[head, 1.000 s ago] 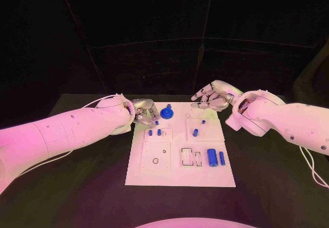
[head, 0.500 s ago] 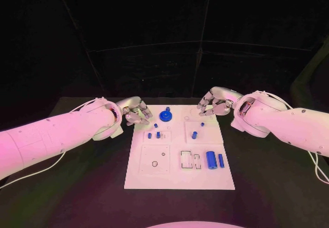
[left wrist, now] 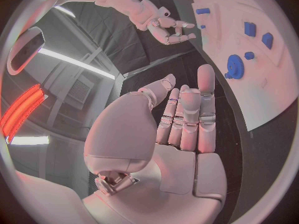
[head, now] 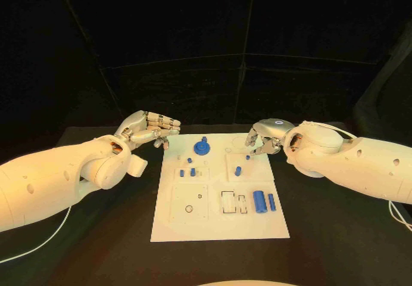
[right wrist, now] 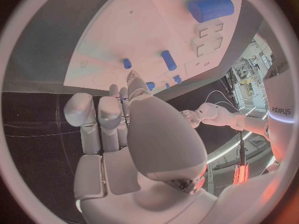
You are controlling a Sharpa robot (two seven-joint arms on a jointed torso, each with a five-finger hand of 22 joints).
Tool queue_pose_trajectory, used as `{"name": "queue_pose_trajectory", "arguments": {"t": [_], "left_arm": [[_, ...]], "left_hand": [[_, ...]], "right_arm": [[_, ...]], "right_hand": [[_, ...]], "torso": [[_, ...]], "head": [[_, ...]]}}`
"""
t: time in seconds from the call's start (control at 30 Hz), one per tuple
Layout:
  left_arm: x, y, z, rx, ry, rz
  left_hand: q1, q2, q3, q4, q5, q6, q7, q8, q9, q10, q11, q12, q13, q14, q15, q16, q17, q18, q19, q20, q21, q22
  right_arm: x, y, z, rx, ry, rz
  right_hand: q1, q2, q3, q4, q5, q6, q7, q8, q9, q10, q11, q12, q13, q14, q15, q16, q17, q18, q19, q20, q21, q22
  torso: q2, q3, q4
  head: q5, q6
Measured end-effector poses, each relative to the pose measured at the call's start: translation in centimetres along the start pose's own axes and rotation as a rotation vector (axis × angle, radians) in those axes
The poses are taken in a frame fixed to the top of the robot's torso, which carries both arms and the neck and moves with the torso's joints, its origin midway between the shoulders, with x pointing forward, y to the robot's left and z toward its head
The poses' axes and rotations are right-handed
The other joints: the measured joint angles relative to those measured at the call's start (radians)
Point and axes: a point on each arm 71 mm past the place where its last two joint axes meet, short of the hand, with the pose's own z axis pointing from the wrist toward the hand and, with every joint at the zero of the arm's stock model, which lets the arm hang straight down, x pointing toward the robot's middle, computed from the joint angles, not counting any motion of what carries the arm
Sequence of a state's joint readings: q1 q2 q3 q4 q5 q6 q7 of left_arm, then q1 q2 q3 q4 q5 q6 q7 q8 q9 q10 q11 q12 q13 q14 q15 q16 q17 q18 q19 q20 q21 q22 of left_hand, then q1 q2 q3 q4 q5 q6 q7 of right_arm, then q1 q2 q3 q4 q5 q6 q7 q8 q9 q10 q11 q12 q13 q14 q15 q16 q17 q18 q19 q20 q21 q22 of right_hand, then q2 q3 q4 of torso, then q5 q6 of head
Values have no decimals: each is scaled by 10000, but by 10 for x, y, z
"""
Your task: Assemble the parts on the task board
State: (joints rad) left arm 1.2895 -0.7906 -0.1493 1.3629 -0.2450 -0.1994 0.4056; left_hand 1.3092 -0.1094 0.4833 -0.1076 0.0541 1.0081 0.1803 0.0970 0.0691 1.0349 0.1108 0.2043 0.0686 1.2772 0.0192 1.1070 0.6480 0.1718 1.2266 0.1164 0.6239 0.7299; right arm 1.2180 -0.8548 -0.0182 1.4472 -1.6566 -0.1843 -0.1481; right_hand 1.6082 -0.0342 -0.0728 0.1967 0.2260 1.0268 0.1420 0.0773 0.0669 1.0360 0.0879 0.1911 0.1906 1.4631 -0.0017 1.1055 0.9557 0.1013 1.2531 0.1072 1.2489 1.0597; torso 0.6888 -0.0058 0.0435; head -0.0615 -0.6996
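Silver fingers of my left hand lie side by side and nearly straight in the left wrist view, the thumb set a little apart, with nothing between them. That hand hangs just off the far left corner of the task board, over the black table, touching nothing.

My right hand has its fingers curled in close together, thumb held apart from them; I see no part in its hold. It hovers at the far right corner of the board, fingertips pointing down toward the board's far edge.

The board is a white rectangular plate lying flat in the middle of the table, long side running away from me, divided into shallow square panels. Near its far edge sits a blue gear with a knob on top. Just nearer than that, on the left side, stand short blue pegs; on the right side, another blue peg stands in its panel. Toward the near right, a thick blue cylinder lies beside a thinner blue pin, both next to rectangular cut-outs.
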Motion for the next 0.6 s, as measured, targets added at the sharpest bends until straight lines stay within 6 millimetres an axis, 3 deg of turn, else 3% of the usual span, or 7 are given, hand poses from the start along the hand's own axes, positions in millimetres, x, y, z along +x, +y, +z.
{"name": "queue_pose_trajectory", "arguments": {"t": [0.47,0.6], "left_arm": [[-5,-6,-14,390,-691,-1584],[-6,-6,-15,415,-778,-1707]], "left_hand": [[0,0,-1,0,0,37,-35,0,1,0,0,47,1,-122,22,-127,-230,-9,-55,-16,-43,-30],[0,0,-1,0,0,36,-35,0,2,-1,0,47,1,-158,-14,-190,-264,-10,-75,5,-43,-40]], "right_arm": [[20,5,3,6,651,-538],[23,6,4,-25,757,-562]], "right_hand": [[90,16,567,-125,-424,66,66,-41,1,132,11,-232,-752,0,0,151,197,-2,123,17,122,239],[221,43,961,-153,-728,135,63,-40,1,293,35,-309,-1023,0,0,291,310,-3,217,-4,214,373]], "torso": [[16,4,2],[16,10,-1]], "head": [[-5,-32],[19,-64]]}}
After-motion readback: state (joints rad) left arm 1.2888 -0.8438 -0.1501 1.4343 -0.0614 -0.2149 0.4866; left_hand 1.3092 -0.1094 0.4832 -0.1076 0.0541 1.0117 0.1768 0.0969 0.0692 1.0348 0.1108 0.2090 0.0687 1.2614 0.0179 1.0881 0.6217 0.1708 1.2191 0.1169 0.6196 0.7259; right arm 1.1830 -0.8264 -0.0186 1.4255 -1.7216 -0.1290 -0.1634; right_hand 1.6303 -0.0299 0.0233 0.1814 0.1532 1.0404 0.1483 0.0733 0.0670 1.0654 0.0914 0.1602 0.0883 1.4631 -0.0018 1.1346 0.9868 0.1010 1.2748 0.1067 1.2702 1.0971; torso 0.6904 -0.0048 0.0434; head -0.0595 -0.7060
